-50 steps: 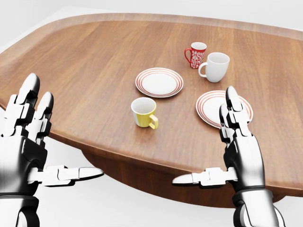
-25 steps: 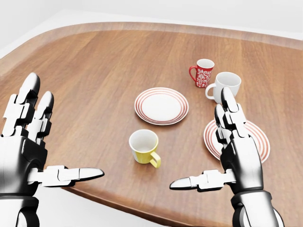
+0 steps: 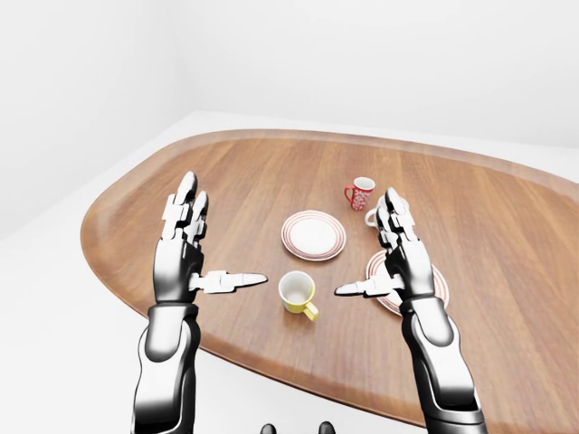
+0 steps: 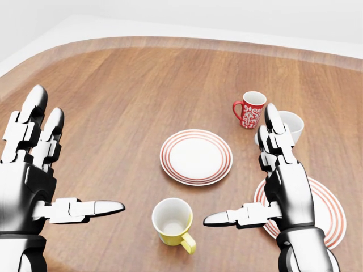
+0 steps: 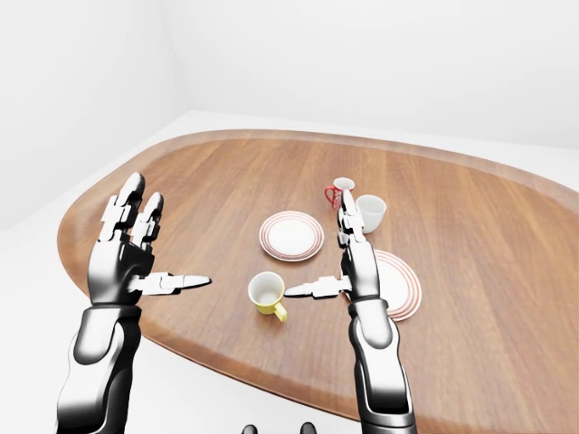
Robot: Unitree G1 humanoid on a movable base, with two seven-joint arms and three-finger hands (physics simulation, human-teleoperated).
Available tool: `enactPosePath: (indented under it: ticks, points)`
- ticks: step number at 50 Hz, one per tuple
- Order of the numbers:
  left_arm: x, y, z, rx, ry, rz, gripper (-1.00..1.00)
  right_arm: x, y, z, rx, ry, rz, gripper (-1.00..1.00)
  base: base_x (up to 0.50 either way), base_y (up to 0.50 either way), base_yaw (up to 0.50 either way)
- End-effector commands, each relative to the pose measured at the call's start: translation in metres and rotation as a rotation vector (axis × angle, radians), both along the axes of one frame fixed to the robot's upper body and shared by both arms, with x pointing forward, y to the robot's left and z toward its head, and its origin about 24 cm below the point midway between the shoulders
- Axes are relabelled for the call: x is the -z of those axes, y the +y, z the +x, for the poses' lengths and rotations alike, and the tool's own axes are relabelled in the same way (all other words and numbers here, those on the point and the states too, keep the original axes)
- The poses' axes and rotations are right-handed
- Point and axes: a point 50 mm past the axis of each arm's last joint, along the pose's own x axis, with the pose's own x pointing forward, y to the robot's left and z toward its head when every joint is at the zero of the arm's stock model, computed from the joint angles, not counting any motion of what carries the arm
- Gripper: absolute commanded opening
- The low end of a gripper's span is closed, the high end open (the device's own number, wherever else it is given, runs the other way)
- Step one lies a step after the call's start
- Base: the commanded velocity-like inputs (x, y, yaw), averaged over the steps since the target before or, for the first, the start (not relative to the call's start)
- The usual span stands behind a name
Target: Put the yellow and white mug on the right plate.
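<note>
The yellow and white mug stands upright on the wooden table, low in the head view, its handle toward the lower right. The right plate, white with red rings, lies to the mug's right and is half hidden behind my right hand. That hand hovers open, fingers straight up and thumb pointing left toward the mug without touching it. My left hand is open too, at the left of the view and well apart from the mug.
A second red-ringed plate lies above the mug. Farther up on the right stand a red patterned mug and a plain white mug, the latter partly behind my right fingers. The table's curved edge runs beneath my left forearm.
The camera has moved in over the table, so mugs and plates slid down the head view and look larger. Both hands keep the same open pose. Nothing was touched.
</note>
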Motion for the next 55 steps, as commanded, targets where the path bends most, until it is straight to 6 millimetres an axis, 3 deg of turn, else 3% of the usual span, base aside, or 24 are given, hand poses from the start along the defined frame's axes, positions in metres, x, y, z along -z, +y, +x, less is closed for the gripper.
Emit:
enactPosePath:
  ticks: [1, 9, 17, 36, 44, 50, 51, 55]
  points:
    - [0.0, 0.0, -0.001, 0.0, 0.001, 0.001, 0.88, 0.001, 0.0, 0.0, 0.012, 0.003, -0.017, 1.0, 0.0, 0.0, 0.0]
    - [0.0, 0.0, -0.001, 0.0, 0.0, 0.002, 0.88, -0.002, 0.002, -0.007, -0.041, -0.011, 0.049, 1.0, 0.06, 0.02, 0.0]
    - [0.0, 0.0, 0.0, 0.0, 0.001, 0.003, 0.88, 0.005, 0.002, -0.001, -0.002, 0.022, -0.018, 1.0, 0.47, 0.14, 0.0]
    - [-0.006, 0.0, -0.002, 0.001, -0.026, 0.005, 0.88, 0.003, 0.004, -0.004, -0.031, 0.011, 0.01, 1.0, 0.0, 0.0, 0.0]
    - [-0.008, 0.002, -0.003, -0.001, -0.034, 0.008, 0.88, 0.007, 0.007, -0.002, -0.024, 0.029, -0.055, 1.0, 0.15, 0.04, 0.0]
    - [-0.017, 0.019, 0.007, -0.047, -0.066, 0.0, 0.89, 0.02, 0.012, 0.007, -0.036, 0.088, -0.232, 1.0, 0.0, 0.0, 0.0]
    - [-0.032, 0.038, 0.013, -0.095, -0.122, 0.016, 0.89, -0.018, 0.018, 0.029, -0.033, -0.064, -0.412, 1.0, 0.0, 0.0, 0.0]
    - [-0.033, 0.041, 0.015, -0.1, -0.121, 0.014, 0.89, -0.021, 0.019, 0.032, -0.033, -0.067, -0.447, 1.0, 0.0, 0.0, 0.0]
